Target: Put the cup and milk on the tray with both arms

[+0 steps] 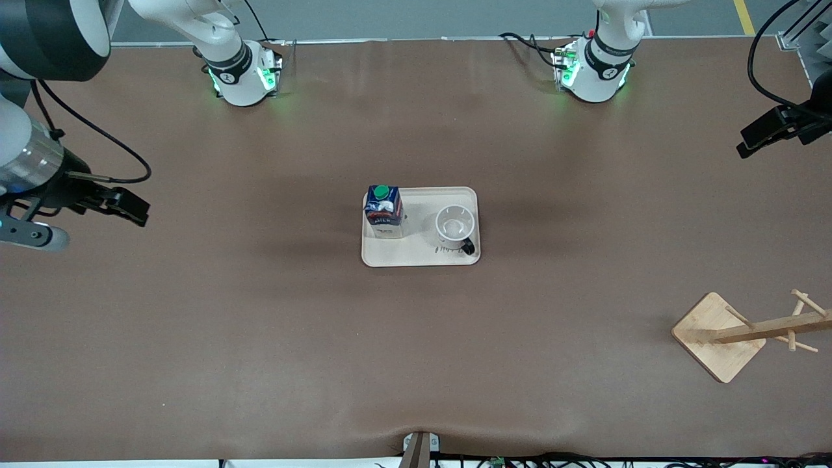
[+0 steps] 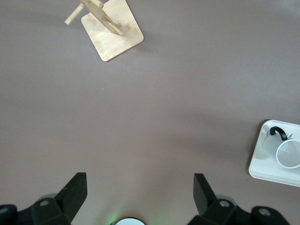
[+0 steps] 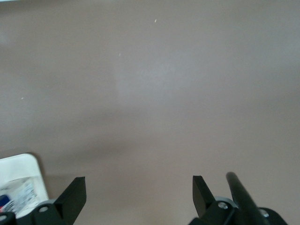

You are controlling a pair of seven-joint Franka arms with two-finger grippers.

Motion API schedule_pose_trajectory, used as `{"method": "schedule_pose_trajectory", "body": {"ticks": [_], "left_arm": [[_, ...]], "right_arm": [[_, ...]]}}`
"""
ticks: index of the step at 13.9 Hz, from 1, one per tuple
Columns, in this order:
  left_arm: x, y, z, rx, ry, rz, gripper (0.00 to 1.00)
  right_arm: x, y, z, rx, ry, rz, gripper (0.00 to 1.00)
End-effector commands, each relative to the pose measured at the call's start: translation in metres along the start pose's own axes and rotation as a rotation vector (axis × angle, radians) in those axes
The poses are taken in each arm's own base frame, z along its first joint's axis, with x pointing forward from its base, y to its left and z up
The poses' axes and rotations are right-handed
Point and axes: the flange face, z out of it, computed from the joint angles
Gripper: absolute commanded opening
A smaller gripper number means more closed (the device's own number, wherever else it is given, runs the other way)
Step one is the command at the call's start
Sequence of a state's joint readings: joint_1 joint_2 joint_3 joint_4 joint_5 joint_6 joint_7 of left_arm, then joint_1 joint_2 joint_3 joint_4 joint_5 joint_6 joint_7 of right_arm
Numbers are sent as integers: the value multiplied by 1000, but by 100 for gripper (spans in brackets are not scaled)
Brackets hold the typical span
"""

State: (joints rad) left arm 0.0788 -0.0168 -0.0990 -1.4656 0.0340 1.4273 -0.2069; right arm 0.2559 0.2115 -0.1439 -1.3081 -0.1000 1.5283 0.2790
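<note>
front view shows the big brown table first, with both white arms at its ends, the right one still moving back. the right arm hangs over its own end, its tool up in the air with the fingers spread wide and nothing between them. the left tool is over the left arm's end, also spread wide and empty. next down in size, a wooden stand sits toward the left arm's end, nearer the camera than the tray. the cream tray lies mid table. on it the milk stands upright on the right arm's side, and the cup sits upright beside it, not touching, handle pointing to the camera.
</note>
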Motion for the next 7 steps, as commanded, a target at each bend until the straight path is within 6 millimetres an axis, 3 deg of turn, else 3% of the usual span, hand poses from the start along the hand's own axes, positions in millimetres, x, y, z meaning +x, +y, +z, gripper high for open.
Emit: {"method": "schedule_pose_trajectory", "body": {"ticks": [1, 5, 7], "left_arm": [[6, -15, -2, -21, -1, 25, 100], [6, -14, -4, -24, 10, 8, 100], [2, -13, -8, -24, 17, 10, 100]], "right_arm": [[-32, 37, 21, 6, 48, -62, 100], [-25, 99, 28, 34, 74, -219, 100], [-19, 132, 25, 105, 84, -185, 100]]}}
